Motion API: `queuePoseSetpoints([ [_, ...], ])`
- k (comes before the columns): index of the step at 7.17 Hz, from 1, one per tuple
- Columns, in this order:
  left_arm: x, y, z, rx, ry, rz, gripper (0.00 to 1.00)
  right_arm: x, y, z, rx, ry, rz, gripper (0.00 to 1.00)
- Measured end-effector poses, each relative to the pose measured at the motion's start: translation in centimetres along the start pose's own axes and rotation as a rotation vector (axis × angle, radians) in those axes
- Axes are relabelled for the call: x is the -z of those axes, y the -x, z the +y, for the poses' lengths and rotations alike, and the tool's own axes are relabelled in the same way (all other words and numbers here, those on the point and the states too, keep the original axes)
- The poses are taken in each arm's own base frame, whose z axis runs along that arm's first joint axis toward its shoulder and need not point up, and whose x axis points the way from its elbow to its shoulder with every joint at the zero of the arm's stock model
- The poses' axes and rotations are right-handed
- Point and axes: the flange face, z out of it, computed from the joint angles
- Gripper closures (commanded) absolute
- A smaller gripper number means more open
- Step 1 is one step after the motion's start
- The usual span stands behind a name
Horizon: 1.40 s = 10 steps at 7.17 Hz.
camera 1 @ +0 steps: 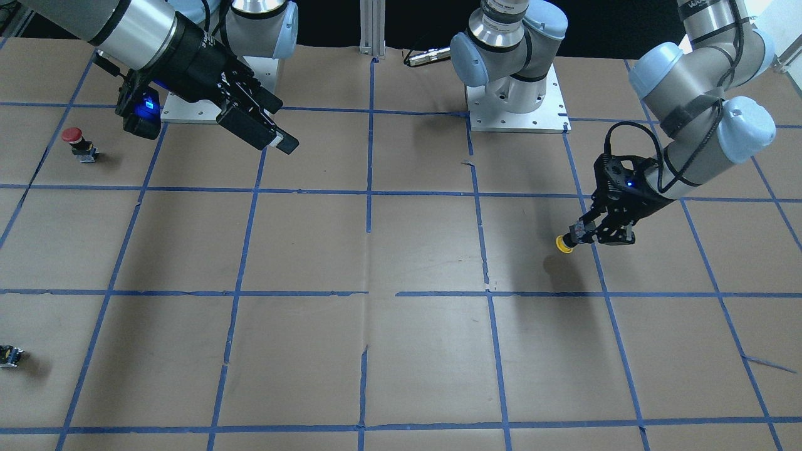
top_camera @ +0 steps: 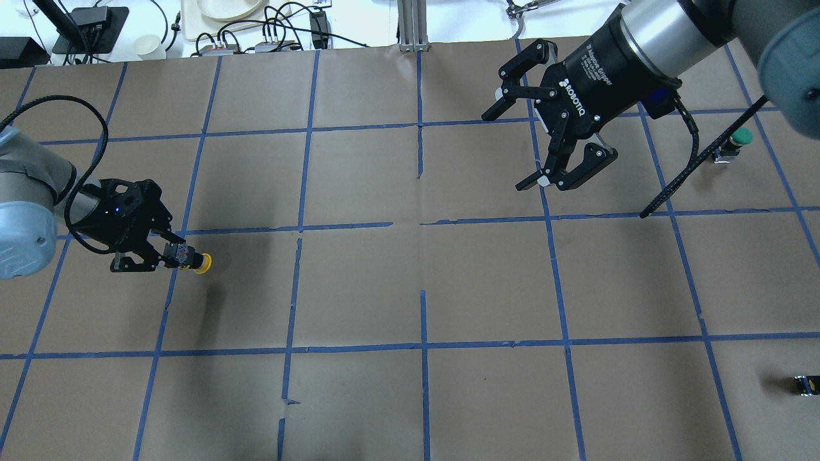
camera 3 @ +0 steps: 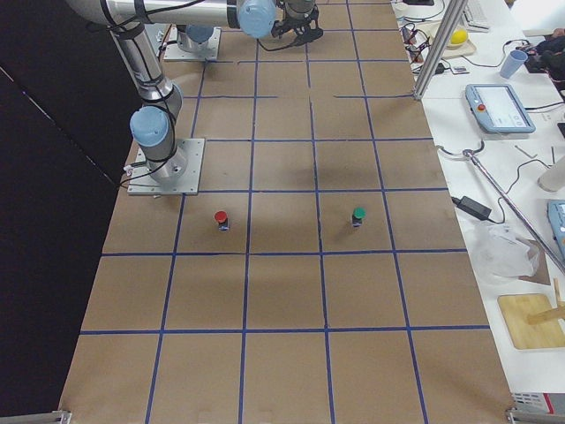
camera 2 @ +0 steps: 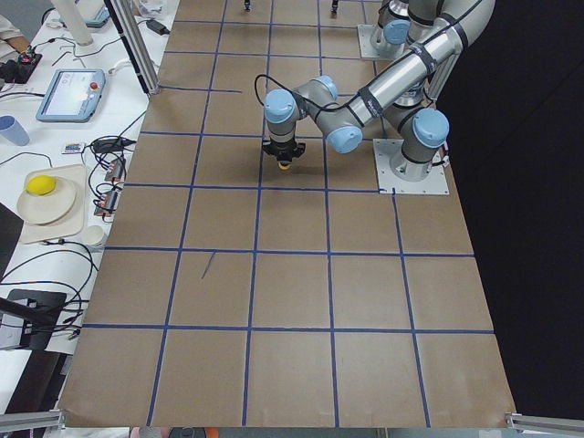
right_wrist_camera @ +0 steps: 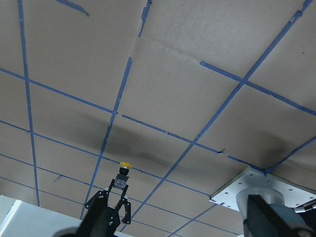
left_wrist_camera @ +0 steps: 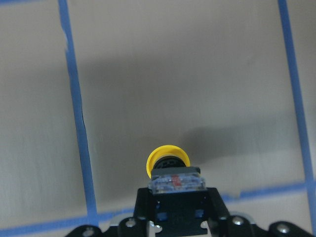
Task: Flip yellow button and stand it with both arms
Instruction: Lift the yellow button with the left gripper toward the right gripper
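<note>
The left gripper (top_camera: 172, 253) is closed tight on the yellow button (top_camera: 202, 263). Its 2 fingers pinch the short black body, and the round yellow cap sticks out past the fingertips. The button hangs upside down in the air, and its cap points down at the table (top_camera: 359, 288). It does not touch the table, because its dark shadow falls on the brown paper a little way off. The left wrist view shows a small clear part with a bit of red on the body, right behind the cap, but no words there can be read. The right gripper (top_camera: 507, 152) hangs over the far side of the table, well apart from the button. Its 2 fingers are spread wide and hold nothing. White letters on its black body spell ROBOTIQ (top_camera: 572, 96), and the smaller writing next to that is too tiny to read. Blue tape lines cut the brown table into squares. A red button (camera 1: 73, 141) and a green button (top_camera: 740, 137) sit on the right arm's side.
</note>
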Motion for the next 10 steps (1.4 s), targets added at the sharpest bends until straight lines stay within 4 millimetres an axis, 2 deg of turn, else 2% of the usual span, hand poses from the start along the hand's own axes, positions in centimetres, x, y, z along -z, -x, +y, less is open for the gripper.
queuePoseSetpoints([
  [2, -1.1, 0.8, -6.7, -0.075, -0.088, 0.0, 0.98, 1.0, 0.6, -0.3, -0.013, 0.069, -0.072, 0.0],
  [3, -1.5, 0.9, -9.3, -0.087, -0.189, -0.013, 0.98, 1.7, 0.7, -1.1, -0.033, 0.095, -0.107, 0.0],
  [6, -1.4, 1.1, -15.5, -0.095, -0.424, -0.062, 0.98, 2.3, 0.5, -2.1, -0.068, 0.116, -0.128, 0.0],
  [8, 0.0, 0.9, -18.7, -0.074, -0.523, -0.096, 0.98, 0.0, -0.3, -3.0, -0.107, 0.184, -0.118, 0.0],
  [10, 2.9, -0.2, -21.6, -0.031, -0.613, -0.128, 0.98, -2.9, -1.5, -4.0, -0.146, 0.235, -0.096, 0.01],
])
